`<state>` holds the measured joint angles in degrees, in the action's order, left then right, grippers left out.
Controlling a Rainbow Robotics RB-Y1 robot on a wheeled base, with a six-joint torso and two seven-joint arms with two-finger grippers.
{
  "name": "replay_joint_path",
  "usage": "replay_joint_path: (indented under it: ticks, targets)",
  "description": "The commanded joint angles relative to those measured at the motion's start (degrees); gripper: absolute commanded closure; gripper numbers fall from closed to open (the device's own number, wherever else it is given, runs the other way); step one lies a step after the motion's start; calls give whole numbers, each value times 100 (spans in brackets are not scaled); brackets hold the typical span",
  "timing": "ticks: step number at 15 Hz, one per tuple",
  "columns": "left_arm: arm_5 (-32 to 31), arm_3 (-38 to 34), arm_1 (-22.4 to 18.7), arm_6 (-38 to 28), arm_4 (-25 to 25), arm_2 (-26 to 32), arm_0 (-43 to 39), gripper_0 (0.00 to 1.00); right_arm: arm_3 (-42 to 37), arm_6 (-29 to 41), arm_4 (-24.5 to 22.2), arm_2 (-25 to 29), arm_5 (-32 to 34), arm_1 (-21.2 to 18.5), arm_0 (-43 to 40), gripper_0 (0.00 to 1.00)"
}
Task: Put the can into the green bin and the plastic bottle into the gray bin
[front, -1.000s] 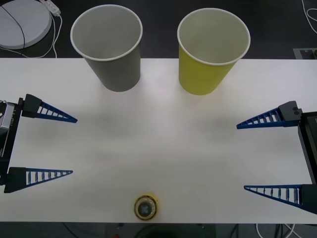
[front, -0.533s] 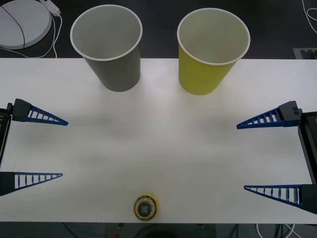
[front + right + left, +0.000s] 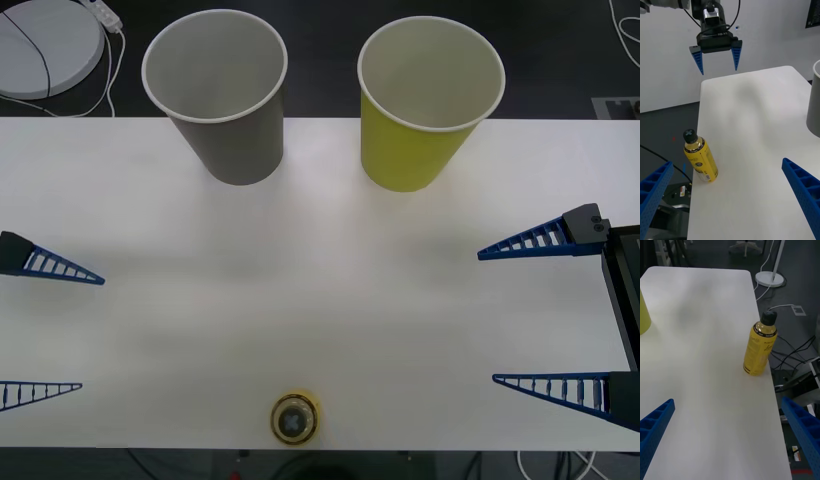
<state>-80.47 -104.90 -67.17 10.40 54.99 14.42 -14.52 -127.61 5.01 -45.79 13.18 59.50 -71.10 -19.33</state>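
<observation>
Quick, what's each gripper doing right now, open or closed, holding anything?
Left gripper: open, holding nothing, at the table's left edge.
Right gripper: open, holding nothing, over the table's right side.

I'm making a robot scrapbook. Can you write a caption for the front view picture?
Yellow plastic bottle stands at the table's near edge; gray bin and green bin wait beyond, both jaws open.

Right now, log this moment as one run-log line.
left gripper: open, table's left edge | right gripper: open, right side | plastic bottle: upright, near edge, unheld | gray bin, green bin: upright
</observation>
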Motion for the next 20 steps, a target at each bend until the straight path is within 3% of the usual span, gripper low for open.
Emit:
replay_joint_path:
  ticks: [1,8,14,20]
  targets:
    - [-12,31,2,181,-15,0,-218,0,-1,0,0,0,0,0,0,0]
    - [-12,-48,72,515,-94,-9,-736,0,-1,0,0,0,0,0,0,0]
    - [58,-92,740,735,442,-62,-894,0,-1,0,0,0,0,0,0,0]
    - [436,-66,1189,920,776,-545,-894,0,-1,0,0,0,0,0,0,0]
